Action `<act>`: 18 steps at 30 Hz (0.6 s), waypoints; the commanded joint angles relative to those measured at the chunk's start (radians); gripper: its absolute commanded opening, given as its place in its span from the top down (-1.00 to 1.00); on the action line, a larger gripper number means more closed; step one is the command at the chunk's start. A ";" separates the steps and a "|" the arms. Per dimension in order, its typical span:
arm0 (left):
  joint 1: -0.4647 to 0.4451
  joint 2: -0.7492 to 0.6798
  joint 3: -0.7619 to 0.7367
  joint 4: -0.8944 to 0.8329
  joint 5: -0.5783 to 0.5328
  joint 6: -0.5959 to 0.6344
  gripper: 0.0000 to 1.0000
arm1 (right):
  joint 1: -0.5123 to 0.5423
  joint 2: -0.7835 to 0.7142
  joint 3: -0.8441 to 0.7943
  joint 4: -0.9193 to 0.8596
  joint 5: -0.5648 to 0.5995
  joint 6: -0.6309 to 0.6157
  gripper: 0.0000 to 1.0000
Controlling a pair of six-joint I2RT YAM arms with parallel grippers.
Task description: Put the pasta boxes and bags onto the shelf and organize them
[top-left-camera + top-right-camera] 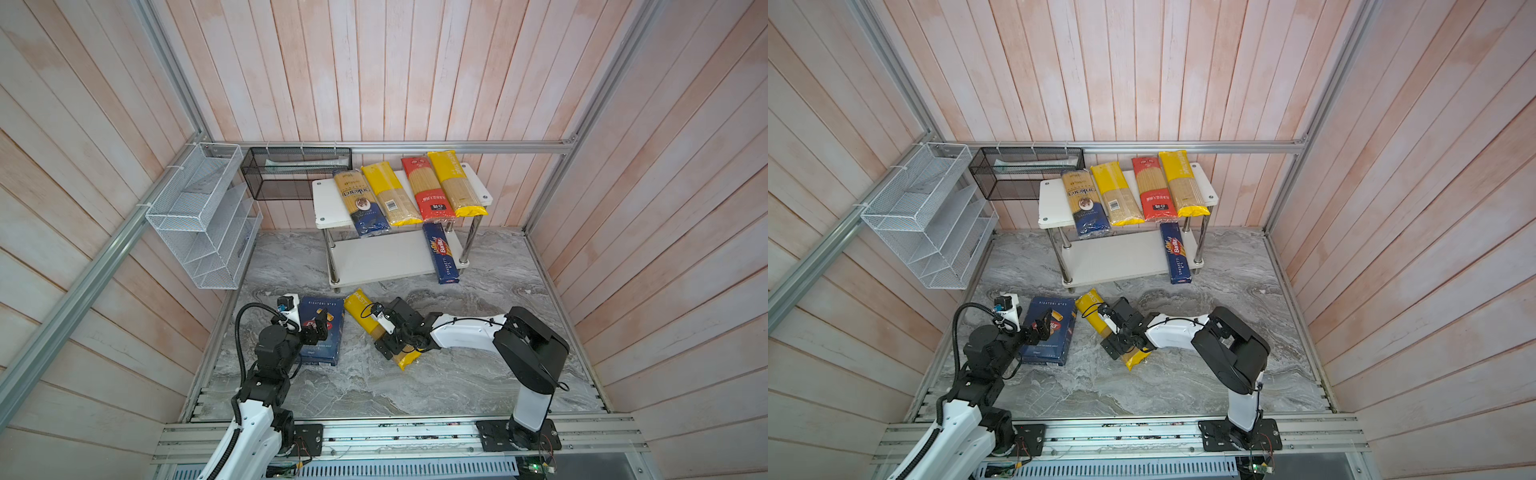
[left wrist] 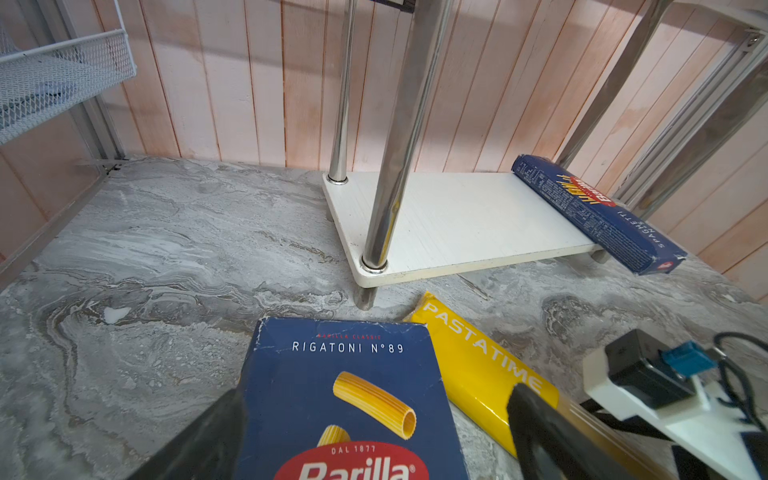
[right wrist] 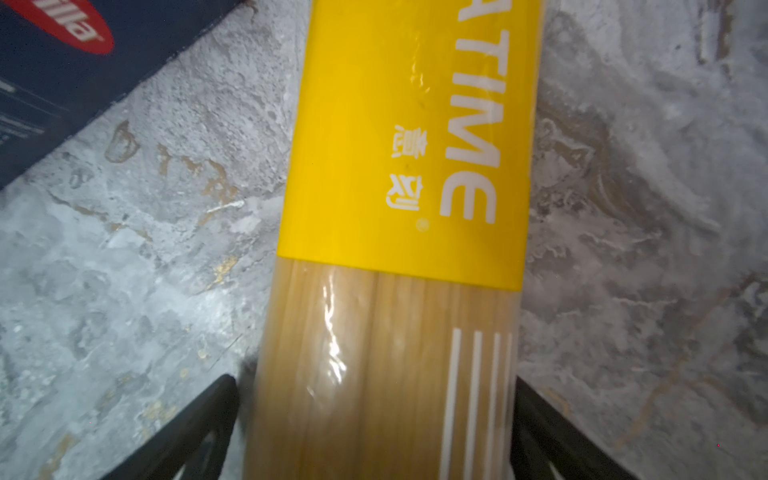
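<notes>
The shelf (image 1: 328,199) stands at the back. Its top board carries the clear blue-ended bag (image 1: 361,203), a yellow barcoded bag (image 1: 390,195), a red bag (image 1: 426,189) and another yellow bag (image 1: 455,185). The narrow Spaghetti box (image 1: 441,257) lies on the lower board's right end, overhanging the front. On the floor lie the wide Rigatoni box (image 1: 326,353) and a yellow PASTATIME bag (image 1: 359,307). My left gripper (image 1: 319,328) (image 2: 376,399) hovers open over the Rigatoni box (image 2: 353,374). My right gripper (image 1: 386,332) (image 3: 372,382) is open, one finger on each side of the floor bag (image 3: 407,145).
A white wire mesh rack (image 1: 199,216) and a black mesh basket (image 1: 291,174) hang on the left and back walls. Wooden walls close in three sides. An aluminium rail (image 1: 395,432) carrying both arm bases runs along the front. The lower shelf board (image 2: 457,220) is bare left of the box.
</notes>
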 commanded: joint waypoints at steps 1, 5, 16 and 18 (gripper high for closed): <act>0.005 -0.012 -0.002 0.008 -0.006 0.012 -0.99 | -0.005 0.036 -0.001 -0.027 -0.004 -0.004 -0.93; 0.005 -0.008 0.000 0.008 -0.002 0.013 -0.99 | -0.005 0.016 -0.034 0.001 -0.047 0.003 -0.74; 0.005 -0.004 0.002 0.009 -0.006 0.012 -0.99 | -0.004 -0.020 -0.052 0.011 -0.088 0.024 -0.32; 0.004 -0.004 0.001 0.009 -0.006 0.012 -0.99 | -0.004 -0.034 -0.056 0.015 -0.089 0.033 -0.26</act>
